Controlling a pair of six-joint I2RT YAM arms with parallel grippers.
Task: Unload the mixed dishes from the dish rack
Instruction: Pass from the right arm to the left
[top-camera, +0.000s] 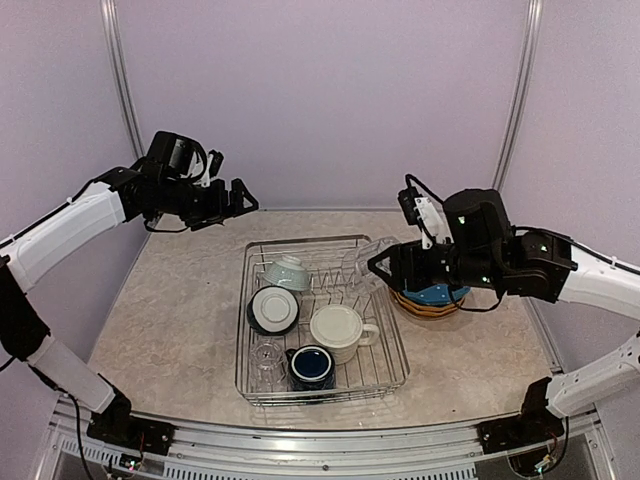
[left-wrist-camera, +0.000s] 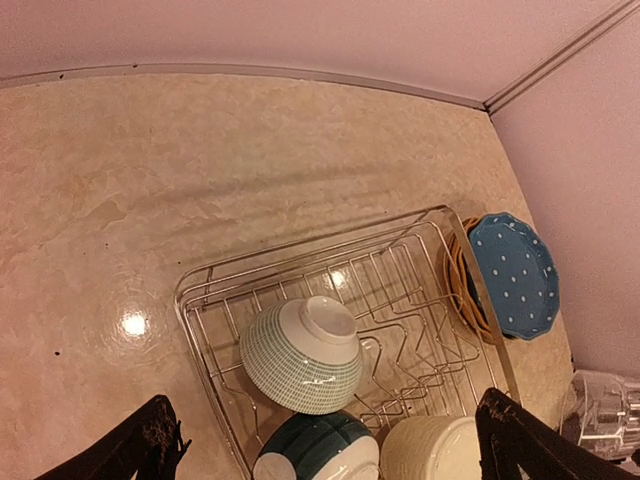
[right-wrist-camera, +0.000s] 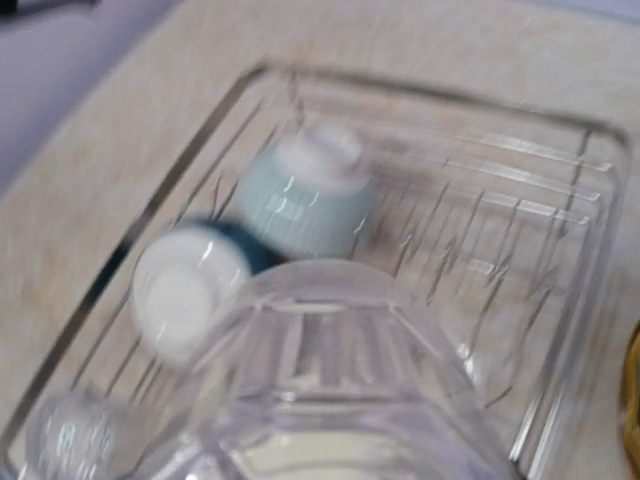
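The silver wire dish rack holds a pale teal bowl, an upturned dark-sided bowl, a cream mug, a navy mug and a small clear glass. My right gripper is shut on another clear glass and holds it above the rack's far right corner. That glass fills the right wrist view and hides the fingers. My left gripper is open and empty, high above the table beyond the rack's far left corner. In its wrist view the teal bowl lies between the spread fingers.
A blue white-dotted plate lies on a yellow plate, on the table right of the rack; it also shows in the left wrist view. Lilac walls close the table at the back and sides.
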